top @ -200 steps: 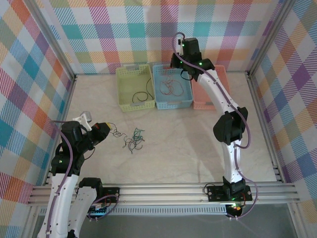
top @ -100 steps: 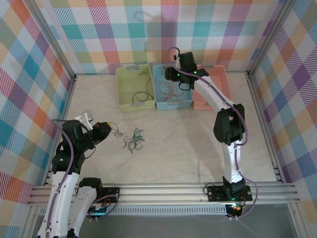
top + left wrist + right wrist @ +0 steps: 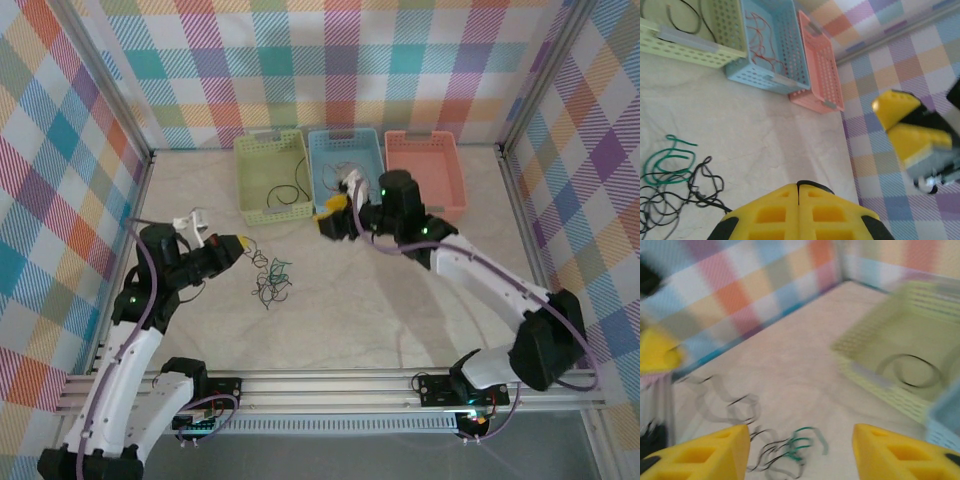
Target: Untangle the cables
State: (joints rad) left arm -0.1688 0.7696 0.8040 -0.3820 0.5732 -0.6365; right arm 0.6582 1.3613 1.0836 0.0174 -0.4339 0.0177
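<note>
Red cables (image 3: 345, 178) and one black cable (image 3: 290, 193) are binned; your green-black tangle (image 3: 272, 278) waits with a black strand held in the pressed-together left gripper (image 3: 798, 189), near the spread right gripper (image 3: 800, 452).

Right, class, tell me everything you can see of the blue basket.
The blue basket is a light-blue rectangular plastic-looking crate with perforated walls and a flat rim. It stands upright at the far side of the table, between the green basket and the pink basket. Thin red cables lie looped inside.
</note>
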